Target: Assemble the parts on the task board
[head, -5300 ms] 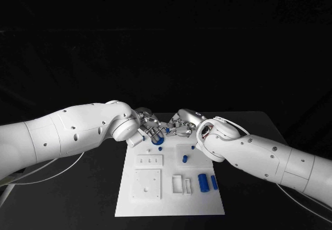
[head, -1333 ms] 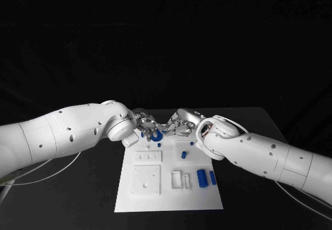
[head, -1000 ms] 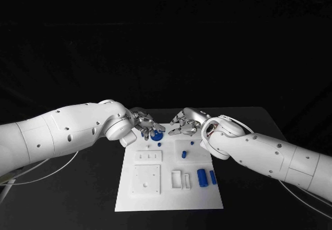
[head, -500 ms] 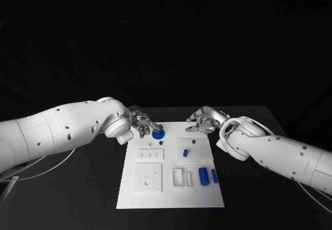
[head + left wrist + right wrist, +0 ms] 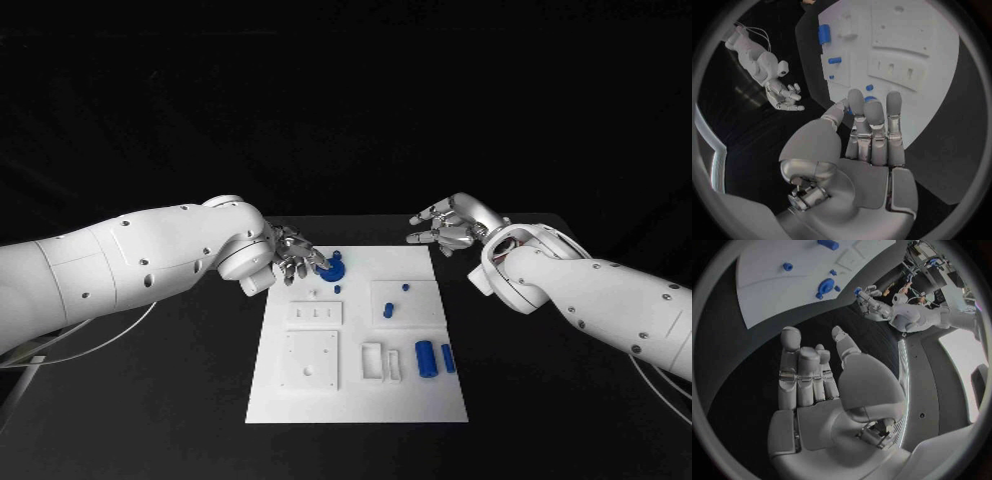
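The left hand [image 5: 296, 262] hovers over the task board's [image 5: 356, 400] far left corner, fingers held close together and holding a small blue piece at their tips, clear of a round blue part [image 5: 333, 268] on the board. That part is a flat disc with a raised hub. Just nearer lies a tiny blue peg [image 5: 336, 289]. The right hand [image 5: 450, 225] hovers off the board's far right corner above the black table [image 5: 173, 400], fingers loosely apart, holding nothing. Nearer lie two small blue pieces [image 5: 392, 309], then two blue cylinders [image 5: 427, 357] side by side.
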Controlling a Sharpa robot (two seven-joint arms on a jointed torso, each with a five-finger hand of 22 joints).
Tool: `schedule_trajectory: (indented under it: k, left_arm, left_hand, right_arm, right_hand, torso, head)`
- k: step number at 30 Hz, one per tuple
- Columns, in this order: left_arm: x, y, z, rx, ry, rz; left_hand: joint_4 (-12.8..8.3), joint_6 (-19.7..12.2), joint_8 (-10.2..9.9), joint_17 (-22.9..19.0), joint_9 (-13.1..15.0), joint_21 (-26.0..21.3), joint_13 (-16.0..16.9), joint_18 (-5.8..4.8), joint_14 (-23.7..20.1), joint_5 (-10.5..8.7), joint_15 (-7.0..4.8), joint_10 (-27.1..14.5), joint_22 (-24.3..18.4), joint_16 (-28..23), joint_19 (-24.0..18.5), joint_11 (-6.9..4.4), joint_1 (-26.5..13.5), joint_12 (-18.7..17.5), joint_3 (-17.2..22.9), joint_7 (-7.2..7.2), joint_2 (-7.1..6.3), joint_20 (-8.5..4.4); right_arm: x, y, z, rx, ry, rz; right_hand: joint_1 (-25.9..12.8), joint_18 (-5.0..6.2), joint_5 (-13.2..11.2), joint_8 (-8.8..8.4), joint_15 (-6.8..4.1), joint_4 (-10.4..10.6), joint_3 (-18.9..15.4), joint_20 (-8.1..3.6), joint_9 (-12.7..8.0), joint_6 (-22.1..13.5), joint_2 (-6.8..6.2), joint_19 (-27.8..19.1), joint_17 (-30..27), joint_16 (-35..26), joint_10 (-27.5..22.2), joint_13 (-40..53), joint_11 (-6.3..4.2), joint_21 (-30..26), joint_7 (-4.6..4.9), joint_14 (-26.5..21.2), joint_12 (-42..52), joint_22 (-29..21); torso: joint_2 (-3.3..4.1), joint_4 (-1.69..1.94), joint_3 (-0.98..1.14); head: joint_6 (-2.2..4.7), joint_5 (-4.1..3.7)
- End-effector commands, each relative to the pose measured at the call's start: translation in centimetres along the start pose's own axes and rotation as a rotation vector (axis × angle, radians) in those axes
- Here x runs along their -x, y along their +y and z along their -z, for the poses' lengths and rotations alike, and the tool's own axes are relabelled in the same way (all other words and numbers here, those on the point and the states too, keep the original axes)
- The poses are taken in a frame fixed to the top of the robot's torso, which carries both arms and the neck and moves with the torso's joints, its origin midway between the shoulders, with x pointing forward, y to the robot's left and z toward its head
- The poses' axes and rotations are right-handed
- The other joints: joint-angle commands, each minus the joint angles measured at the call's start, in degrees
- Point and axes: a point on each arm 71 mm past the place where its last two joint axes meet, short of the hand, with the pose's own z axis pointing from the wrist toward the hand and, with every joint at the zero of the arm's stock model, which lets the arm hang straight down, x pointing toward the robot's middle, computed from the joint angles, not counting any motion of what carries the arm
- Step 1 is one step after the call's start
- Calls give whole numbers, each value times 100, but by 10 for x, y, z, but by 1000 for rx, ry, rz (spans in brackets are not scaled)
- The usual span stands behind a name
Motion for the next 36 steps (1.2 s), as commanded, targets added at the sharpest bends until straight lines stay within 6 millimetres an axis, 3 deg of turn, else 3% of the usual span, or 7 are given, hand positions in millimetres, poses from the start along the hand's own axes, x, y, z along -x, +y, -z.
schedule_trajectory:
  k: [1, 8, 18, 23, 29, 34, 36]
  left_arm:
    - [-4, 1, -1, 19, 10, -48]
    - [-11, 2, -4, 19, 13, -76]
    - [-21, 4, -8, 18, -26, -191]
    - [-28, 7, -11, 24, -35, -249]
    - [-35, 11, -12, 27, -40, -294]
    - [-41, 15, -14, 30, -45, -315]
    - [-42, 17, -14, 32, -45, -318]
  left_hand:
    - [-143, 1336, 45, 60, 1868, 57, 32, -6, 61, 90, -3, 249, 26, 59, 29, -91, -87, 94, 120, -697, 79, -1]
    - [-260, 1367, 38, 177, 2031, -249, 58, -32, 52, 147, -6, 239, 83, 111, 249, -104, -257, 205, 207, -711, 152, 4]
    - [-329, 1397, 49, 220, 2104, -739, 79, -46, 77, 256, -20, 252, 765, 147, 431, -116, -284, 274, 270, -719, 153, -11]
    - [-335, 1406, 46, 205, 2087, -991, 73, -48, 93, 259, -10, 253, 1076, 141, 518, -111, -289, 266, 292, -721, 153, 0]
    - [-341, 1410, 47, 190, 2073, -1122, 65, -51, 103, 267, -7, 253, 1226, 134, 570, -111, -294, 265, 306, -719, 155, 2]
    - [-346, 1414, 48, 171, 2082, -1602, 67, -62, 105, 272, -5, 251, 1811, 159, 744, -115, -296, 288, 336, -719, 150, 4]
    - [-346, 1414, 48, 171, 2082, -1602, 67, -62, 105, 272, -5, 251, 1811, 159, 744, -115, -296, 288, 336, -719, 150, 4]
  right_arm:
    - [3, 1, -1, 14, -16, -45]
    - [5, 1, -2, 13, -25, -54]
    - [4, 4, -3, 21, -21, -61]
    - [4, 5, -3, 24, -18, -63]
    - [4, 6, -2, 26, -16, -63]
    - [4, 5, -2, 27, -15, -63]
    - [4, 5, -2, 27, -14, -63]
  right_hand:
    - [8, 72, 87, -23, 10, -25, 5, 18, -8, 25, 43, 129, -8, -18, -38, -7, -11, -13, -2, -10, -24, 196]
    - [3, 72, 156, -23, 8, -46, 22, 16, -8, 26, 46, 128, -11, -21, -42, -14, -13, -19, -2, -10, -29, 196]
    - [-24, 72, 214, -23, 6, -63, 38, 14, -8, 28, 47, 131, -8, -18, -40, -15, -15, -17, -3, -8, -25, 198]
    - [-34, 71, 241, -23, 6, -77, 48, 14, -8, 29, 45, 131, -9, -21, -40, -15, -14, -12, -3, -9, -24, 199]
    - [-41, 72, 264, -23, 6, -89, 55, 13, -8, 28, 47, 133, -5, -16, -43, -18, -16, -5, -3, -6, -26, 201]
    - [-43, 73, 274, -23, 6, -96, 59, 13, -8, 28, 48, 132, -7, -18, -43, -20, -16, -13, -3, -7, -27, 199]
    - [-43, 73, 274, -23, 6, -96, 59, 13, -8, 28, 48, 132, -7, -18, -43, -20, -16, -13, -3, -7, -27, 199]
  torso:
    - [-6, 10, 0]
    - [2, 1, -4]
    - [7, -4, 5]
    - [5, -6, -4]
    - [3, 1, -5]
    - [0, 4, -2]
    - [0, 3, -6]
  head:
    - [-41, 3]
    - [-97, 9]
    - [-181, 27]
    - [-222, 25]
    - [-252, 24]
    - [-269, 24]
    - [-272, 24]
